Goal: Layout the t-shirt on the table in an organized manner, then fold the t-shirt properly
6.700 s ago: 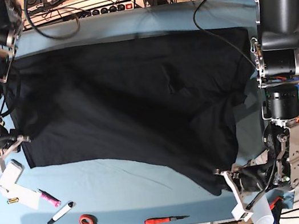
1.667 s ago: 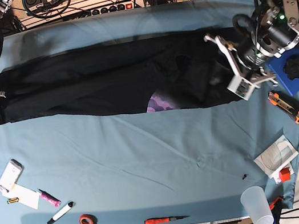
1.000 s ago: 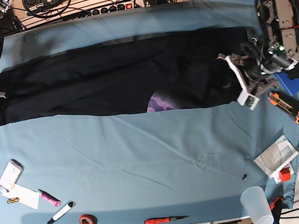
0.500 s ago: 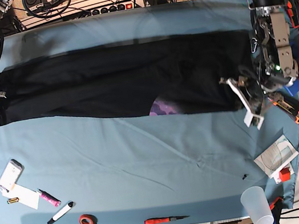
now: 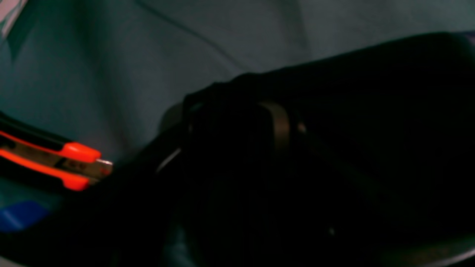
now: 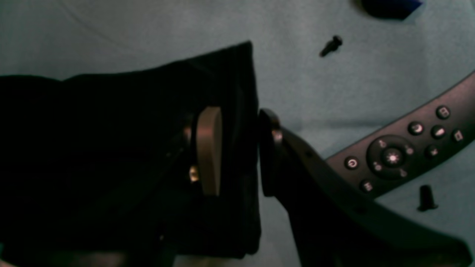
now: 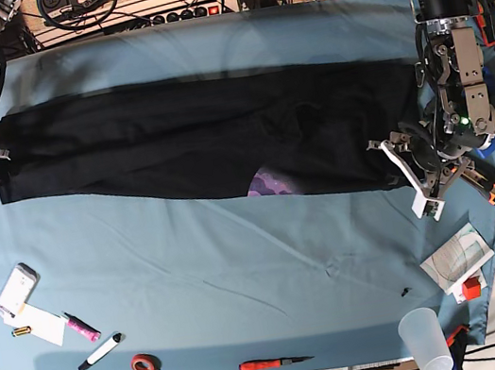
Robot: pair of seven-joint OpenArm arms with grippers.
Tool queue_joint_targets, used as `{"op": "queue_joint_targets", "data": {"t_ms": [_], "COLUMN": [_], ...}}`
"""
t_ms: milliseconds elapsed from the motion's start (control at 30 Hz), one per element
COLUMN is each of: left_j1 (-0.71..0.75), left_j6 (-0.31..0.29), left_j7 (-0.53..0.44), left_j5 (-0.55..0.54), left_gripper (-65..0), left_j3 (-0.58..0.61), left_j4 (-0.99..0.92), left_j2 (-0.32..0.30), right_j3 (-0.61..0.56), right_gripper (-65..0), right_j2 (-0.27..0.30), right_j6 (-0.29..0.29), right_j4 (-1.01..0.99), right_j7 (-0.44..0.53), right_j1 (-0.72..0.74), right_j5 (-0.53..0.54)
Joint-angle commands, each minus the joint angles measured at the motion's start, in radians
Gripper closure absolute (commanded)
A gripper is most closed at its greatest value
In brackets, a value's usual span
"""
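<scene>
No legible text, brand or number in any view. Only signs: small white icon symbols on the buttons of the dark remote-style control (image 6: 404, 152) lying on the table (image 6: 130, 33) at right in the right wrist view (one looks like a power symbol, the rest too blurred to tell).

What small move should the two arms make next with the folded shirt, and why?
Probably lift both grippers clear. The t-shirt lies as a long folded band on the table. The right gripper stands parted around the shirt's edge, and the left gripper sits at the opposite end, so the fold looks laid down.
</scene>
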Motion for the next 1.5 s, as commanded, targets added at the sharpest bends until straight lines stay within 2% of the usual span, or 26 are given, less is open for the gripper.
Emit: {"op": "queue_joint_targets", "data": {"t_ms": [0, 100, 233, 367, 467, 633, 733, 867, 967, 1067, 1167, 1267, 1467], "left_j1": [-0.022, -0.022, -0.022, -0.025, -0.040, -0.081, -0.094, -0.097, -0.097, -0.097, -0.097, -0.097, -0.097], "left_j6": [0.000, -0.001, -0.001, 0.000, 0.000, 0.000, 0.000, -0.001, -0.001, 0.000, -0.001, -0.001, -0.001], "left_j7": [-0.001, 0.030, 0.069, 0.072, 0.073, 0.107, 0.113, 0.110, 0.110, 0.110, 0.102, 0.102, 0.102], "left_j5": [-0.011, -0.011, -0.011, -0.011, -0.011, -0.010, -0.011, -0.011, -0.011, -0.011, -0.011, -0.011, -0.011], "left_gripper": [-24.9, -24.9, -24.9, -24.9, -24.9, -24.9, -24.9, -24.9, -24.9, -24.9, -24.9, -24.9, -24.9], "left_j3": [-0.007, -0.007, -0.007, -0.008, -0.008, -0.008, -0.008, -0.008, -0.008, -0.008, -0.008, -0.008, -0.008], "left_j4": [0.031, 0.062, 0.093, 0.104, 0.107, 0.107, 0.107, 0.107, 0.107, 0.107, 0.107, 0.107, 0.107], "left_j2": [-0.011, -0.011, -0.011, -0.011, -0.011, -0.012, -0.027, -0.054, -0.062, -0.061, -0.061, -0.061, -0.061], "right_j3": [0.006, 0.007, 0.006, 0.007, 0.008, 0.101, 0.183, 0.214, 0.205, 0.202, 0.202, 0.202, 0.202], "right_gripper": [-17.5, -17.5, -21.3, -23.0, -23.0, -23.0, -23.6, -34.6, -35.1, -35.1, -35.1, -35.0, -35.0], "right_j2": [0.026, 0.026, 0.026, 0.026, 0.029, 0.028, 0.029, 0.031, 0.020, -0.010, -0.051, -0.079, -0.088], "right_j6": [0.001, 0.001, 0.001, 0.001, 0.001, 0.001, 0.001, 0.001, 0.001, 0.001, 0.001, 0.001, 0.001], "right_j4": [0.018, 0.018, 0.018, 0.018, 0.018, 0.019, 0.019, 0.018, 0.018, 0.018, 0.018, 0.018, 0.018], "right_j7": [0.010, -0.042, -0.101, -0.090, -0.088, -0.086, -0.103, -0.212, -0.212, -0.195, -0.135, -0.102, 0.027], "right_j1": [0.008, 0.008, 0.008, 0.008, 0.008, 0.009, 0.008, -0.008, -0.031, -0.033, -0.033, -0.033, -0.033], "right_j5": [0.031, 0.114, 0.102, 0.091, 0.127, 0.219, 0.233, 0.253, 0.293, 0.293, 0.289, 0.248, 0.129]}}
